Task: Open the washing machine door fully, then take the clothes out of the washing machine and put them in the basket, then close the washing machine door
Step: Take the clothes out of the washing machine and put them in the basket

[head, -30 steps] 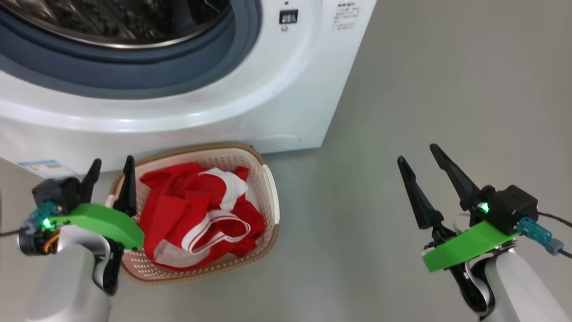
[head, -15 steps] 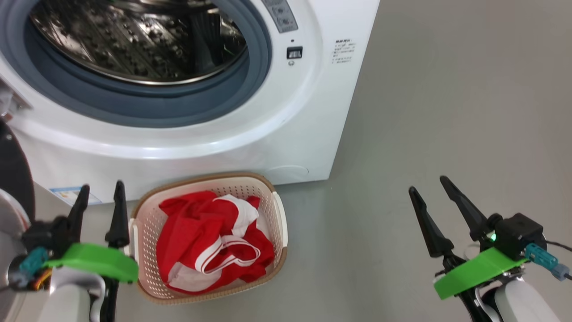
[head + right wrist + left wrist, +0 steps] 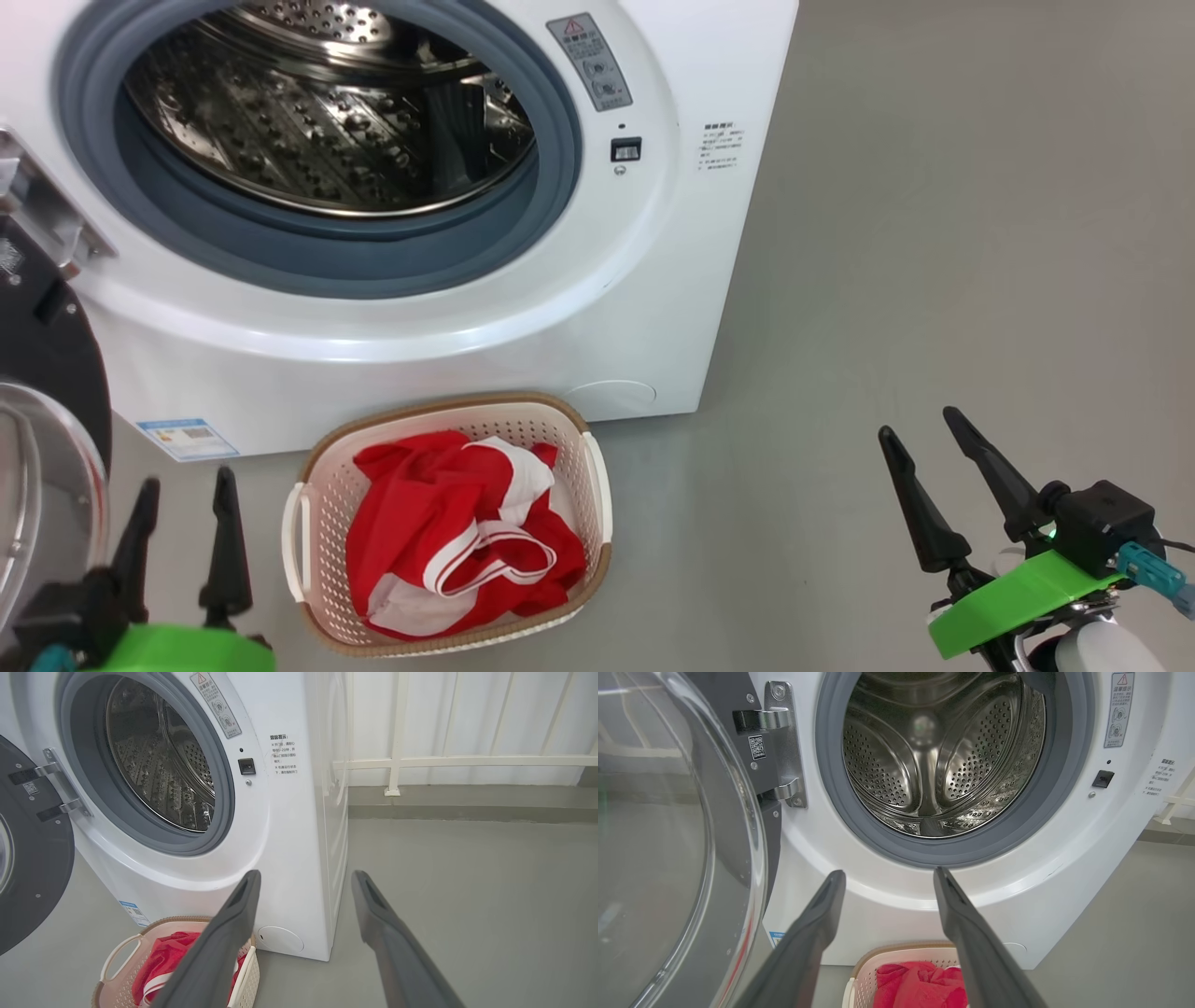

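One heap of red clothes (image 3: 439,523) in the basket (image 3: 322,551)

The clothes are bunched up inside the basket. They are red with white stripes, and they fill most of it. The basket sits on the grey floor (image 3: 934,233), just in front of the washing machine (image 3: 653,280), close to its bottom edge.

The left gripper (image 3: 186,478) is at the lower left of the head view, near the left side of the basket. Its two dark fingers are spread wide, and nothing is between them. The right gripper (image 3: 918,422) is at the lower right, well apart from the basket. Its fingers are spread wide too, and they hold nothing.

The washing machine door (image 3: 47,373) is swung open on the left side of the machine. A shiny hinge (image 3: 784,742) holds it there. In the left wrist view its clear glass bulges out at the left edge.

The round hole in the machine shows the steel drum (image 3: 327,121) with lots of little holes. A grey rubber ring (image 3: 373,266) goes all around the hole. A small blue label (image 3: 187,439) is stuck low on the front, to the left of the basket. In the right wrist view a white railing (image 3: 397,760) stands by the wall behind the machine.
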`<state>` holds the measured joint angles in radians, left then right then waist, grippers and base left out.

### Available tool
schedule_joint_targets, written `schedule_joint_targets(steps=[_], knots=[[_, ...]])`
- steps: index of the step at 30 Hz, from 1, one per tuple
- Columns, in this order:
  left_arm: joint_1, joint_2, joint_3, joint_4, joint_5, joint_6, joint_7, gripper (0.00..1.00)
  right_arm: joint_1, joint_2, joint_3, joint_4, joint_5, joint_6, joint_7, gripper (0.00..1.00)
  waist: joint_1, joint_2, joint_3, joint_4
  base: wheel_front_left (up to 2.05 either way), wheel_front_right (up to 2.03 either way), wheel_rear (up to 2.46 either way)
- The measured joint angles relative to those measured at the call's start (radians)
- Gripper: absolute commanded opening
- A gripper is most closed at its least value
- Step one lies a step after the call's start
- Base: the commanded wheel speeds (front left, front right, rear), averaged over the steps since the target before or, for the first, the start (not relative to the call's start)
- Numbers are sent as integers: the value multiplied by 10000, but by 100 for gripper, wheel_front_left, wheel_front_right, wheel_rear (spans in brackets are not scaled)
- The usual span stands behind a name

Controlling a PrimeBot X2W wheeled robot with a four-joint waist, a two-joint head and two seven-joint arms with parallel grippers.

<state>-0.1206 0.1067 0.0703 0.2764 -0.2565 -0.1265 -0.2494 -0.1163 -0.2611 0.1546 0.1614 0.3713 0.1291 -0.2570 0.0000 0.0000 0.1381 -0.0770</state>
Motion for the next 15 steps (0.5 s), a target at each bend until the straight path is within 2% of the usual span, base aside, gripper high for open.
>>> schedule_joint_targets(steps=[7,15], knots=[[721,-230,59,-568,90,-2,0,100,235,-42,-107,-58,13,0,0,100,0,0,-100,62,0,0,0],[757,-297,194,-702,88,-6,0,100,236,-46,-171,-121,13,0,0,100,0,0,29,45,0,0,0]])
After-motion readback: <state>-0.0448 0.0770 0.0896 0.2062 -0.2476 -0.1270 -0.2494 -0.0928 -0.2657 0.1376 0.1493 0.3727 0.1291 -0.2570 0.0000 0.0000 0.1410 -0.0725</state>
